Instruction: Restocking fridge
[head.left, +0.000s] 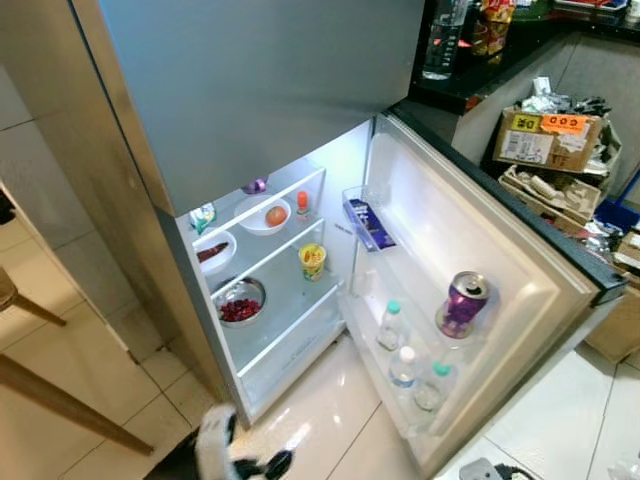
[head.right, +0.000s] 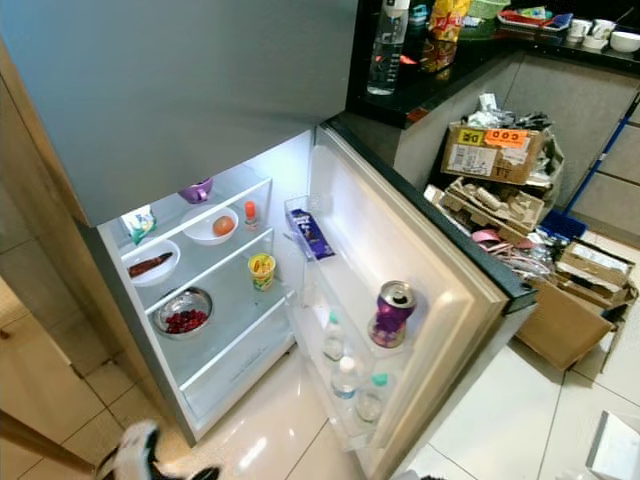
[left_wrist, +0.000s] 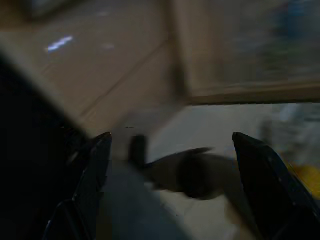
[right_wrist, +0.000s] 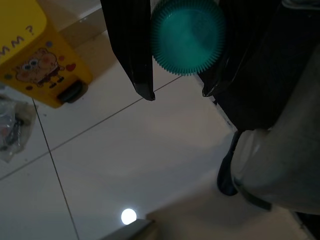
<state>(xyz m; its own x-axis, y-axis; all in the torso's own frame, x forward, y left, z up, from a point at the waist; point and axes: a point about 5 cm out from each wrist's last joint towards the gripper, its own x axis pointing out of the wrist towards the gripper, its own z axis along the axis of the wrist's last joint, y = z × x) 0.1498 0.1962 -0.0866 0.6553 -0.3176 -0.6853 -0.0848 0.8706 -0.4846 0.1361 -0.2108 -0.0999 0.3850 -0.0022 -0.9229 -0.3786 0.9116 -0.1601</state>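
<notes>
Right gripper (right_wrist: 175, 75) clamping teal-capped bottle (right_wrist: 187, 35), hanging low over white tiled floor (right_wrist: 125, 150). Left gripper (left_wrist: 170, 170) moving, fingers apart, empty. Advice: raising bottle upright toward open silver fridge door's (head.left: 500, 240) near bottom rack (head.left: 385, 385), beside standing clear bottles (head.left: 403, 365), clearing purple can (head.left: 462, 303).

Left wrist view blurred; bottle (right_wrist: 187, 36) body hidden.

Cardboard boxes (head.right: 497, 152) of clutter beside black counter (head.right: 420, 90)
</notes>
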